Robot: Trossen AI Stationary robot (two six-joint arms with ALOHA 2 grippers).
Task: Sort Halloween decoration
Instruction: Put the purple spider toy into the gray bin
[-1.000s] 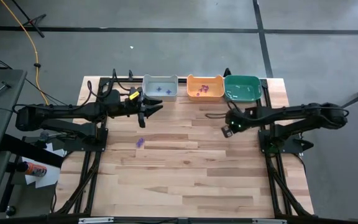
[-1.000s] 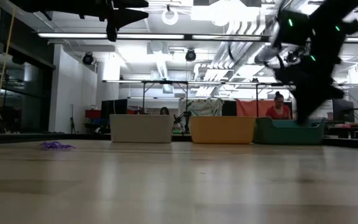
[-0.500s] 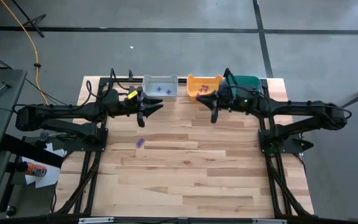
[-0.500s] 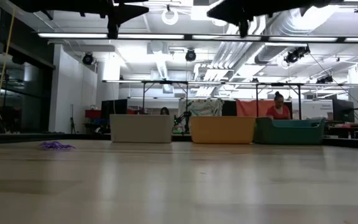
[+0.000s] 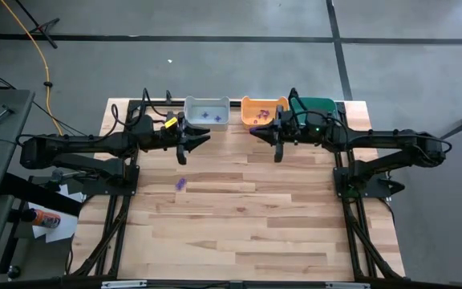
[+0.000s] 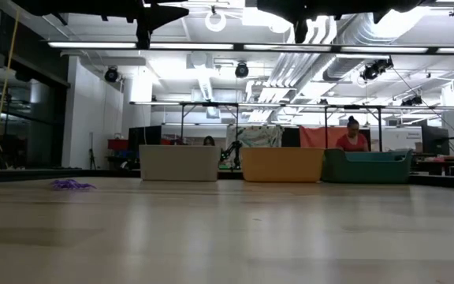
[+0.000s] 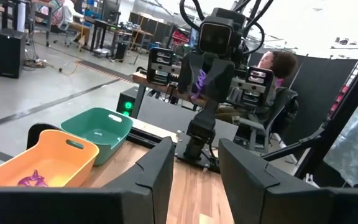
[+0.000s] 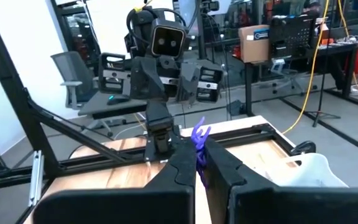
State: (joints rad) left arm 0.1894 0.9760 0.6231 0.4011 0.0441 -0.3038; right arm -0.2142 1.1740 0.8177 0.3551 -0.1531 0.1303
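My right gripper [image 5: 254, 130] hangs level above the table, just in front of the orange bin [image 5: 263, 111], shut on a small purple Halloween decoration [image 8: 199, 135]. My left gripper [image 5: 197, 138] hangs level in front of the grey bin [image 5: 207, 113]. It is open with nothing between its fingers [image 7: 194, 171], and it faces the right gripper. Another purple trinket [image 5: 180, 184] lies flat on the wood, left of centre, and also shows in the low view [image 6: 72, 184]. Small purple pieces lie inside the grey and orange bins. My right gripper pinches the purple trinket between its two fingertips [image 8: 188, 155]. A forked end of the trinket [image 8: 200, 132] sticks out past the tips. The fingers lie level and come from the table's right side. The trinket is lifted clear of the table and bins.
A teal bin [image 5: 315, 113] stands right of the orange one along the far edge. Black frame rails [image 5: 127, 201] run down both sides of the table. In the low view, a person [image 6: 354, 136] sits beyond the table.
My right gripper has risen from low over the table in front of the teal bin. It has tipped from pointing down to level and swung toward the table's left and far edge. It now stands in front of the orange bin.
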